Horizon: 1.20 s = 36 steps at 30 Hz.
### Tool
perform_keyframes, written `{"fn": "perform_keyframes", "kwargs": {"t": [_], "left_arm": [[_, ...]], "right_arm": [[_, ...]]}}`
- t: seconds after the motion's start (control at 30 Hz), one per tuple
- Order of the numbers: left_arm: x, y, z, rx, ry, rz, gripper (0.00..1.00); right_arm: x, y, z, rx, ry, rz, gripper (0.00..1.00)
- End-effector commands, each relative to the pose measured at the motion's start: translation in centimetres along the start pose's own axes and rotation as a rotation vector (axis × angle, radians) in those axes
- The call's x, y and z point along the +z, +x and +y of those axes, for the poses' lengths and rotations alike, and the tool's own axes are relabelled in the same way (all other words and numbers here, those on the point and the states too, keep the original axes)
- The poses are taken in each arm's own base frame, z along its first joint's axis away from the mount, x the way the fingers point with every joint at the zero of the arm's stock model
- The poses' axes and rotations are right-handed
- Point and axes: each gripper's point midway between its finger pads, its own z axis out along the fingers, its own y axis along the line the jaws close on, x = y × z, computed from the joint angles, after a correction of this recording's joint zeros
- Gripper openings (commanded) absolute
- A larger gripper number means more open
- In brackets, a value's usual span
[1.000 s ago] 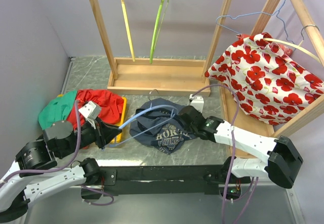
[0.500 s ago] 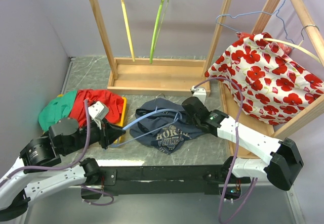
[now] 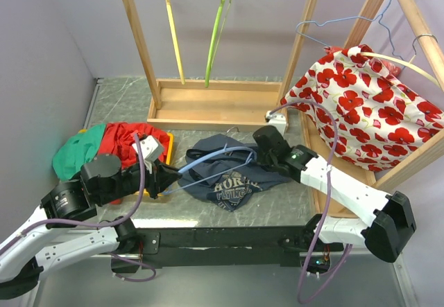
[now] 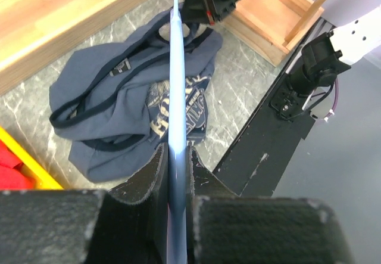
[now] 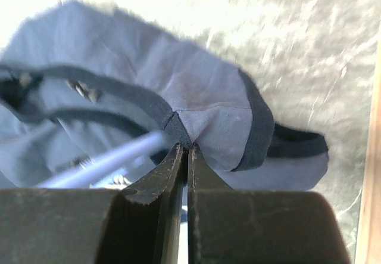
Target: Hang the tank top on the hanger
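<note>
- Navy fabric with pale chest lettering marks the tank top (image 3: pixel 225 177), which is seen crumpled on the worktop (image 3: pixel 125 102) about midway along its width, between the near edge and the base of the wooden rack (image 3: pixel 208 104).
- The hanger (image 3: pixel 208 161), thin and light blue, is held slanting over the tank top's left and upper part, with one end at the left gripper and the other close to the right gripper.
- The left gripper (image 3: pixel 166 179) is seen just left of the tank top; in the left wrist view its jaws are clamped on the hanger's flat arm, which runs straight away from the camera.
- The right gripper (image 3: pixel 257 156) is placed at the tank top's upper right edge; in the right wrist view its jaws are pinched together on a peak of fabric where the dark trim meets a seam.
- The hanger's pale arm is seen passing just left of those jaws in the right wrist view.
- A red garment (image 3: pixel 132 144) and a green garment (image 3: pixel 76 156) are heaped at the worktop's left edge, partly over a yellow tray (image 3: pixel 168 153).
- A lime green hanger (image 3: pixel 216 33) and a yellow hanger (image 3: pixel 173 33) are hung from the wooden rack's top bar.
- A poppy-print cloth (image 3: pixel 368 106) is draped over a second wooden frame (image 3: pixel 409 12) at the right edge.
</note>
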Motion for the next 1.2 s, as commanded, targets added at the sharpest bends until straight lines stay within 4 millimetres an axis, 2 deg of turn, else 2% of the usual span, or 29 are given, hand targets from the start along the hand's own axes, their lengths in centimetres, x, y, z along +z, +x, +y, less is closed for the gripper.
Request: {"fn": "perform_keyframes", "kwargs": {"t": [0.0, 0.13, 0.3, 0.4, 0.5, 0.63, 0.73, 0.87, 0.97, 1.17], "left_arm": [[-0.4, -3.6, -1.2, 0.057, 0.068, -0.171, 0.01], [0.8, -3.6, -1.1, 0.138, 0.078, -0.200, 0.01], [2.2, -3.7, -0.5, 0.209, 0.050, -0.195, 0.01], [2.7, -3.8, -1.2, 0.259, 0.100, -0.215, 0.01], [3.4, -2.9, -2.2, 0.266, 0.164, -0.198, 0.01], [4.4, -2.3, -1.8, 0.263, 0.146, -0.169, 0.01], [4.4, -2.4, -1.7, 0.217, 0.137, -0.187, 0.01], [3.4, -2.0, -1.9, 0.162, 0.145, -0.199, 0.01], [2.8, -1.7, -2.2, 0.129, 0.167, -0.223, 0.01], [3.3, -0.6, -2.6, 0.086, 0.195, -0.187, 0.01]], "right_arm": [[-1.5, -4.3, 1.1, 0.041, -0.063, -0.077, 0.00], [-2.4, -5.5, 1.9, 0.042, -0.108, -0.099, 0.00], [-3.0, -5.2, 0.9, 0.026, -0.088, -0.103, 0.00], [-2.9, -4.8, 0.5, 0.025, -0.075, -0.104, 0.00], [-2.8, -5.6, 0.5, 0.032, -0.054, -0.115, 0.00], [-3.6, -8.3, 1.3, 0.043, -0.072, -0.165, 0.00], [-4.0, -9.5, 1.7, 0.053, -0.077, -0.185, 0.00], [-3.4, -9.9, 0.0, 0.077, -0.029, -0.186, 0.00], [-3.4, -10.0, 0.4, 0.080, -0.063, -0.187, 0.00], [-4.1, -11.4, 0.9, 0.069, -0.081, -0.203, 0.00]]}}
